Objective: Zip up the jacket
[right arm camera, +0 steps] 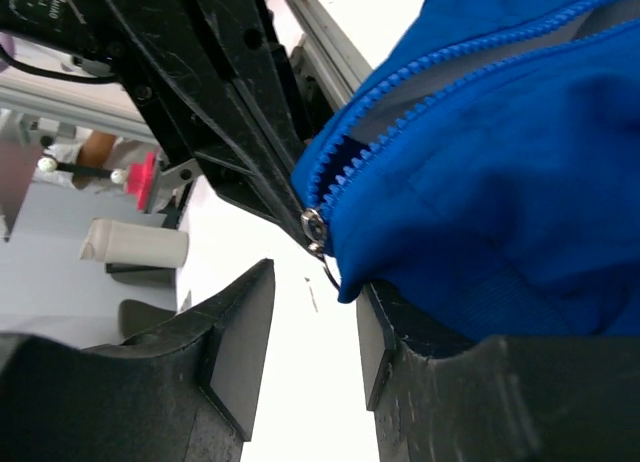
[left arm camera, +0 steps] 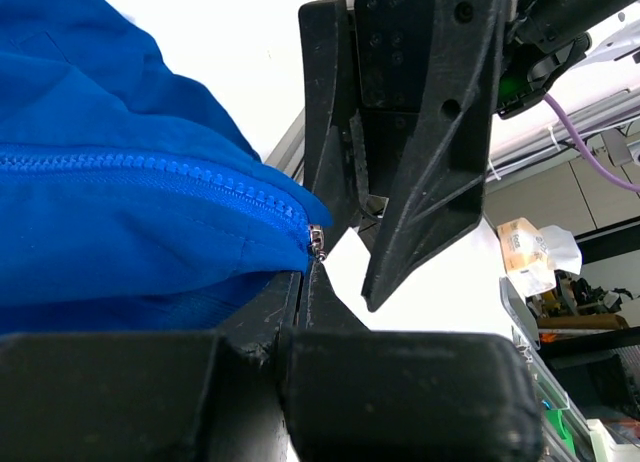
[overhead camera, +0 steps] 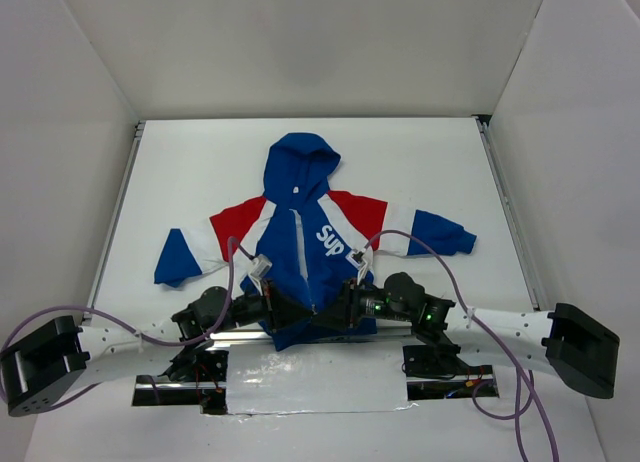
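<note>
The jacket [overhead camera: 305, 237] lies flat on the white table, hood pointing away, its royal blue front towards me. Both grippers meet at its bottom hem. In the left wrist view my left gripper [left arm camera: 306, 280] is shut, its tips pinching the blue hem just below the small metal zipper slider [left arm camera: 318, 242]. My right gripper [right arm camera: 312, 292] stands open facing it. Only bare table shows between its pads, and the hem corner drapes over its right finger [right arm camera: 420, 332]. The zipper slider [right arm camera: 314, 226] and its wire pull hang just above that gap. From above, left gripper [overhead camera: 298, 312] and right gripper [overhead camera: 336, 309] nearly touch.
Metal rails run along the left side [overhead camera: 118, 212] and right side [overhead camera: 510, 212] of the table, with white walls beyond. A shiny strip [overhead camera: 300, 387] lies by the arm bases. Purple cables [overhead camera: 450, 272] loop over the right arm.
</note>
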You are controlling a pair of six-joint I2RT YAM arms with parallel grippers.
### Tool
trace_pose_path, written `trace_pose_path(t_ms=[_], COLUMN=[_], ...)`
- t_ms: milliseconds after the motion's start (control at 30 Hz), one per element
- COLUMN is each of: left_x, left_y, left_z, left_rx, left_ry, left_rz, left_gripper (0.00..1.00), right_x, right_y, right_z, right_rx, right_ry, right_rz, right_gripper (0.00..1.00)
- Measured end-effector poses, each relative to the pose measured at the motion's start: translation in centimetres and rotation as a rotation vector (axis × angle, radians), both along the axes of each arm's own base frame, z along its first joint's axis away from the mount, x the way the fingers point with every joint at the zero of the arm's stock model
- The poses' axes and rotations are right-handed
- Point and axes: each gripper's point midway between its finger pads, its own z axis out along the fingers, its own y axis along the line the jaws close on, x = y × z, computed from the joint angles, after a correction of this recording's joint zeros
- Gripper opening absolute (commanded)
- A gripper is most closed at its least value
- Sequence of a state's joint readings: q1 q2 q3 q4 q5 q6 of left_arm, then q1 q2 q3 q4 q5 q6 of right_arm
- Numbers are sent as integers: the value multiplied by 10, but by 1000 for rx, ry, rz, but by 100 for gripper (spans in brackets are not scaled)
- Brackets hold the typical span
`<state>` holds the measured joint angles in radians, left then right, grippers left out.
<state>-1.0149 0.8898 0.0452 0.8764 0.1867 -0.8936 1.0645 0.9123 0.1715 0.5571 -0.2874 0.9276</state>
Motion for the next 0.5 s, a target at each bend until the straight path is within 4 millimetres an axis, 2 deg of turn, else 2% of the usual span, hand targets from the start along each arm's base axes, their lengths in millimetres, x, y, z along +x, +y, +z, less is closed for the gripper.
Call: trace_pose_path(t_ms=[133,400,500], left_x=[0,3,4], left_y=[0,1,2], left_z=[0,2,5], left_rx=[-2,-7,-14], left_ry=[2,-1,-6], left_rz=[1,18,27], left_gripper=[0,0,0], right_x=[-1,-3,-6], right_y=[2,1,-1], right_z=[5,2,-2], right_rx=[22,38,40], right_ry=[12,56,76], right_rz=[5,1,1], right_gripper=[40,42,40])
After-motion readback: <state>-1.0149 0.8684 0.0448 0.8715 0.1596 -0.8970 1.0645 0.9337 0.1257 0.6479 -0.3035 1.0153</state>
